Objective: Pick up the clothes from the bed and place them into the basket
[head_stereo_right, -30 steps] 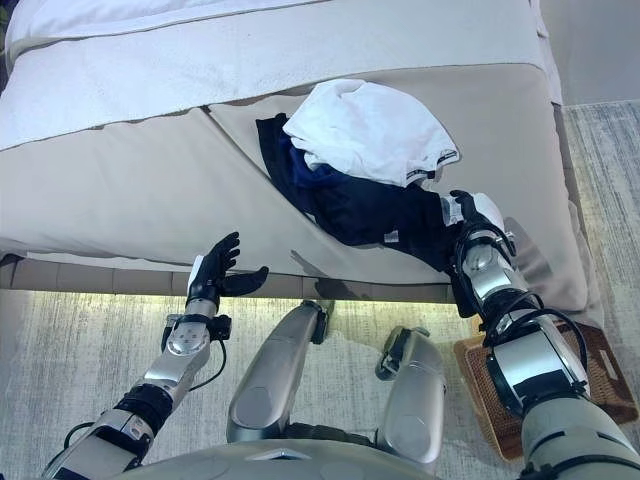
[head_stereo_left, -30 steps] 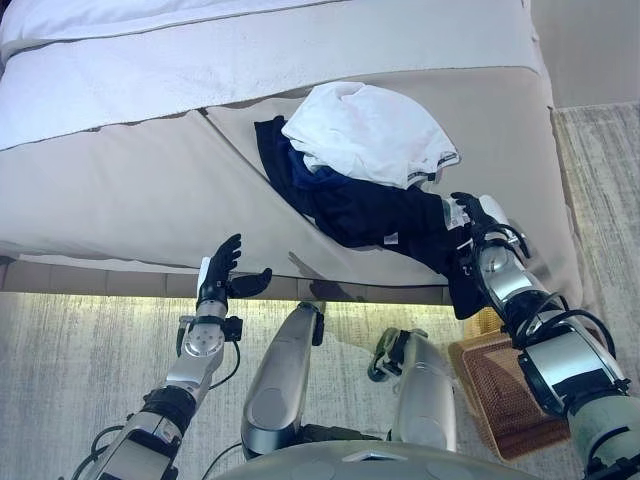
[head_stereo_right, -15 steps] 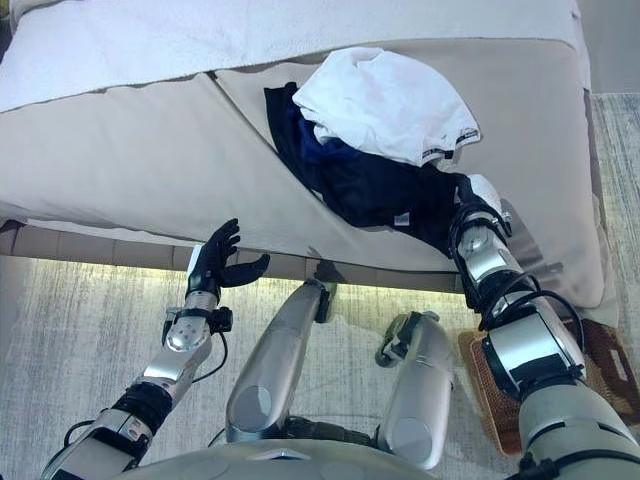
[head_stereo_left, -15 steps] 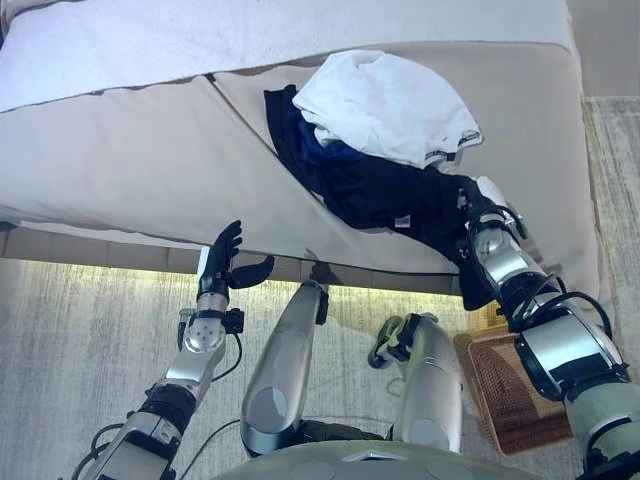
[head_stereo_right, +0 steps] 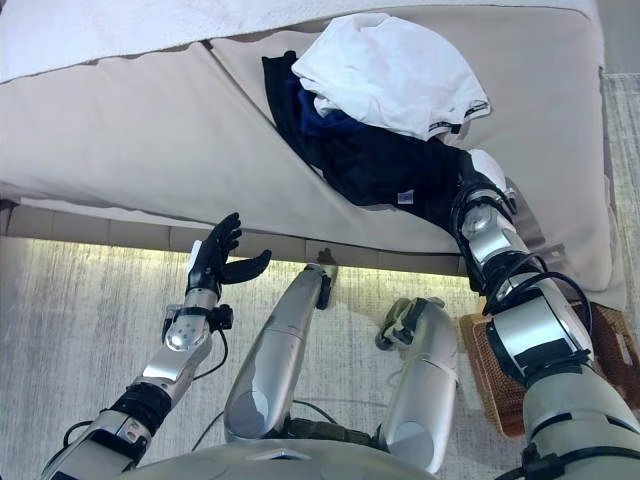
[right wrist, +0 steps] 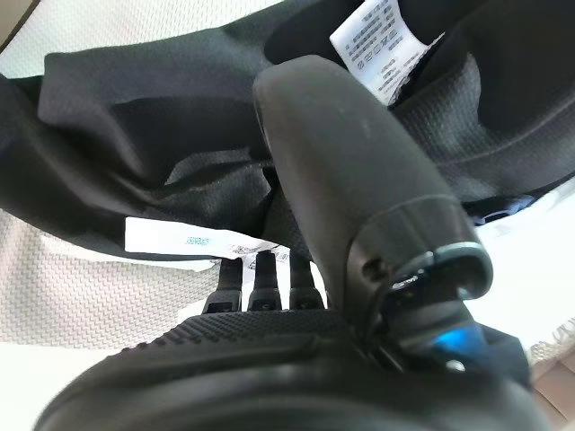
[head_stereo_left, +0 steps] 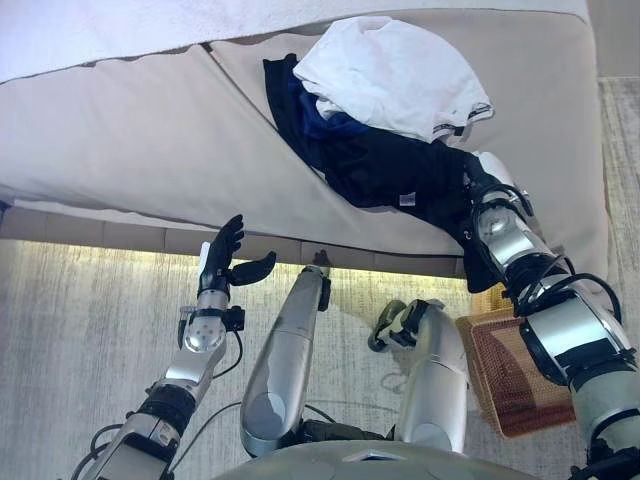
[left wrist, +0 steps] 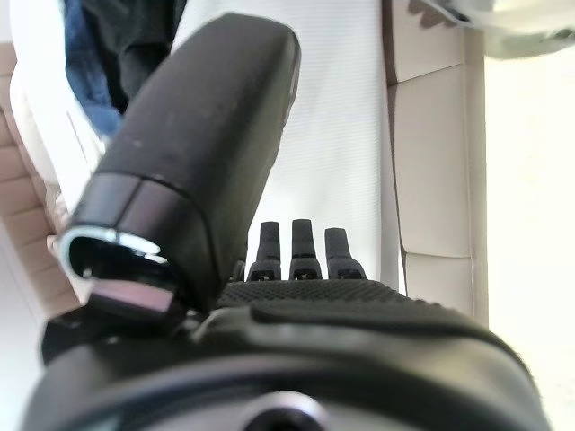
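Observation:
A pile of clothes lies on the beige bed [head_stereo_left: 130,140]: a white garment [head_stereo_left: 395,70] on top of a dark navy-black garment [head_stereo_left: 385,170] with a blue fold [head_stereo_left: 312,120]. My right hand [head_stereo_left: 482,195] is at the dark garment's near right end, by the bed's edge. In the right wrist view its thumb [right wrist: 341,135] lies over the black cloth [right wrist: 135,117], and its fingers [right wrist: 256,278] run into the folds, still open. A black flap hangs beside the forearm [head_stereo_left: 475,272]. My left hand [head_stereo_left: 225,265] is open and empty in front of the bed's edge.
A brown wicker basket [head_stereo_left: 512,378] stands on the grey carpet [head_stereo_left: 80,330] at the lower right, below my right forearm. A white sheet [head_stereo_left: 90,30] covers the far part of the bed. The left part of the beige cover is bare.
The whole view has shifted, so the bed and clothes sit higher in the picture. The left hand has drawn back relative to the bed; the right hand stays at the dark garment.

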Controlling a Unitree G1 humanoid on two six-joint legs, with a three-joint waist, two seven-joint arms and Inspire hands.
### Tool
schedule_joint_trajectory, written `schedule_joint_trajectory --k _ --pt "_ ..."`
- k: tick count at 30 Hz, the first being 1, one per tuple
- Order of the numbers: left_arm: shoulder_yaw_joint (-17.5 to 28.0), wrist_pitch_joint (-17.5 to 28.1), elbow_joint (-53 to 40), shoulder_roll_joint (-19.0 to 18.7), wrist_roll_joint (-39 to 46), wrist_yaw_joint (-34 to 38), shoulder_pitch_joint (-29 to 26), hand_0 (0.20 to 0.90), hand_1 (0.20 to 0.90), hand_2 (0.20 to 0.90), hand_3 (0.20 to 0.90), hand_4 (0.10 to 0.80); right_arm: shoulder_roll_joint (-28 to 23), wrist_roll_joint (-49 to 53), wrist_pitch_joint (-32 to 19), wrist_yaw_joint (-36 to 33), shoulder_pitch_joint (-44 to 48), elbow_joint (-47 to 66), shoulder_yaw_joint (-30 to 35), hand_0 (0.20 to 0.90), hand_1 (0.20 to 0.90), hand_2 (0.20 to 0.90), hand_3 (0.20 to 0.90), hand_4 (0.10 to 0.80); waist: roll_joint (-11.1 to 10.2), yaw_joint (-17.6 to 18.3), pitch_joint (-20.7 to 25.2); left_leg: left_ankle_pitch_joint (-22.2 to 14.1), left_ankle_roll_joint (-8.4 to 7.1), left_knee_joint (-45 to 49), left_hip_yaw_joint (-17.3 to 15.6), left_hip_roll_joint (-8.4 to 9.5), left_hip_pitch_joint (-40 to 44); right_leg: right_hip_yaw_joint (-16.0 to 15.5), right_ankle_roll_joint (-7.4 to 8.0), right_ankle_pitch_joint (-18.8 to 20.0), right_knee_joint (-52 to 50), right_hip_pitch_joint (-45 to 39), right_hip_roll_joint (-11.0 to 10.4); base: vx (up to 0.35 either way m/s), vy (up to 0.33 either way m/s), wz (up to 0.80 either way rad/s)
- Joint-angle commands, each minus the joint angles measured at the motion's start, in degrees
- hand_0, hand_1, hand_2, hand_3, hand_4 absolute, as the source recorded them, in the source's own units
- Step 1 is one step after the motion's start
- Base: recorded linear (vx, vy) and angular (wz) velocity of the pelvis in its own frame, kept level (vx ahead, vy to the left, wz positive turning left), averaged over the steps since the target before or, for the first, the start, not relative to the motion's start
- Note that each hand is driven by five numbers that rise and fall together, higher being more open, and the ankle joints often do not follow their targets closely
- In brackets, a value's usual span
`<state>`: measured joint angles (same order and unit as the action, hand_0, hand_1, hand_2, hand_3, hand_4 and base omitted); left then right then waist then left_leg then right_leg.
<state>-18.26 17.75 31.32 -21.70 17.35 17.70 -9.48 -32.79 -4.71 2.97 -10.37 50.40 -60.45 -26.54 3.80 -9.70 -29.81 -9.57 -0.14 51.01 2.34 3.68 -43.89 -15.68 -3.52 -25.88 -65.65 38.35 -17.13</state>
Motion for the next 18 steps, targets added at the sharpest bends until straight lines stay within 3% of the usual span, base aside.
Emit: schedule_joint_trajectory --k 1,2,3,13,18 --pt "-0.4 6.1 -7.5 -2.4 -0.6 0.7 0.7 0.900 0.900 0.900 0.900 0.800 5.4 -0.2 -7.7 4.6 3.3 1.9 -3.8 0.745 0.745 0.745 0.719 0.619 2.2 -4.2 1.3 -10.6 3.44 5.8 -3.1 2.08 5.6 0.6 -0.08 2.8 3.5 -1.9 1.6 -0.074 -0.013 0.45" --pt "-0.5 6.1 -7.7 -2.5 -0.7 0.7 0.9 0.900 0.900 0.900 0.900 0.800 5.5 0.1 -8.3 4.2 3.3 2.2 -3.8 0.745 0.745 0.745 0.719 0.619 2.1 -4.3 1.3 -10.7 3.44 6.0 -3.1 2.15 5.5 0.5 -0.10 2.8 3.4 -1.8 1.6 -0.058 -0.014 0.23" --pt "-0.4 6.3 -7.6 -2.5 -0.6 0.5 1.0 0.900 0.900 0.900 0.900 0.800 5.6 0.1 -8.7 3.6 3.3 2.6 -3.7 0.300 0.300 0.300 0.200 0.100 2.1 -4.4 1.3 -10.7 3.42 6.0 -3.1 2.17 5.5 0.3 -0.10 2.9 3.4 -1.9 1.7 -0.041 -0.013 -0.08" --pt "-0.4 5.9 -7.0 -2.1 -1.5 0.6 1.7 0.900 0.900 0.900 0.900 0.800 5.5 2.6 -8.0 0.2 1.4 3.9 -1.9 0.300 0.300 0.300 0.200 0.100 0.9 -4.7 2.1 -10.5 3.34 2.6 -2.6 1.38 10.5 -0.6 0.07 4.1 7.7 -7.7 2.0 -0.002 -0.003 0.01" --pt "-0.5 5.1 -6.1 -2.0 -1.7 1.4 1.6 0.900 0.900 0.900 0.900 0.800 4.9 3.1 -7.4 -1.7 0.7 2.9 -0.2 0.300 0.300 0.300 0.200 0.100 0.2 -4.4 3.2 -10.4 3.12 -0.1 -3.1 0.06 14.9 -1.2 0.19 4.8 10.7 -12.3 2.0 0.043 -0.001 0.02"
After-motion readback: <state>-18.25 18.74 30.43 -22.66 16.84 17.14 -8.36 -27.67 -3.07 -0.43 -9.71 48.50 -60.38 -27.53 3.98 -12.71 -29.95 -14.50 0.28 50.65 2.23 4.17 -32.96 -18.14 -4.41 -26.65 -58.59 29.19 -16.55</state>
